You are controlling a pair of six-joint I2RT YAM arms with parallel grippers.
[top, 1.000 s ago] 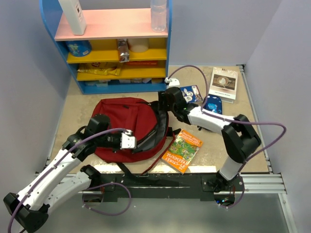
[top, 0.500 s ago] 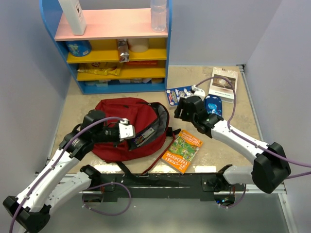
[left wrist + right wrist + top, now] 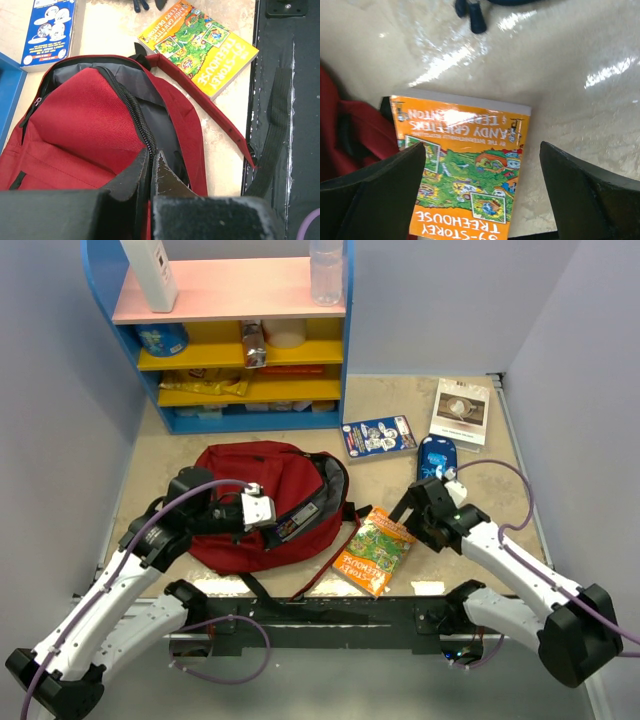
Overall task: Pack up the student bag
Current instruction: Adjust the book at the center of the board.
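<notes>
The student bag [image 3: 250,502], a dark red backpack, lies left of centre with its zipped mouth [image 3: 127,100] gaping toward the right. My left gripper [image 3: 272,519] [image 3: 151,161] is shut on the zipper edge of the bag's opening and holds it up. An orange picture book [image 3: 376,550] [image 3: 199,46] [image 3: 465,165] lies flat just right of the bag, beside a red strap [image 3: 210,110]. My right gripper [image 3: 404,527] [image 3: 482,150] hovers over this book's upper end. It is open wide, with one finger on each side of the cover and nothing held.
A blue book [image 3: 378,436] [image 3: 50,30], a blue pencil case [image 3: 436,455] and a white book [image 3: 460,410] lie at the back right. A blue shelf unit [image 3: 230,340] stands behind the bag. The black mounting rail [image 3: 330,615] runs along the near edge.
My right arm has swung from the bag's mouth back and down to above the orange book, and its jaws have opened wide. The left gripper keeps its hold on the bag's edge.
</notes>
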